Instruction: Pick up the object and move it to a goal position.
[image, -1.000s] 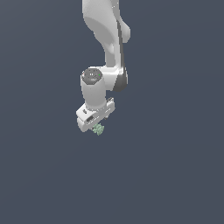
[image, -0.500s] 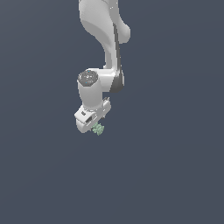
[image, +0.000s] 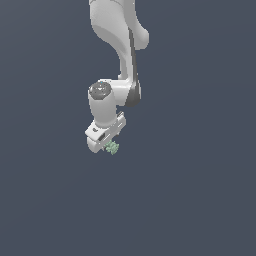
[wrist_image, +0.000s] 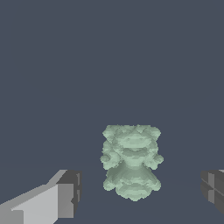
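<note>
The object (wrist_image: 131, 162) is a pale green, knobbly lump, and it lies on the dark grey floor below my fingers. In the wrist view my gripper (wrist_image: 140, 194) is open, with one grey fingertip (wrist_image: 68, 194) on one side of the lump and the other fingertip (wrist_image: 213, 192) well off on the other side. Neither pad touches it. In the exterior view the object (image: 113, 147) peeks out just below the white hand, and my gripper (image: 108, 144) is still above it.
A plain dark grey floor (image: 200, 200) fills both views. The white arm (image: 117, 40) comes down from the top of the exterior view. Nothing else shows.
The wrist has shifted slightly toward the exterior view's left and settled over the lump. The object has stayed where it was.
</note>
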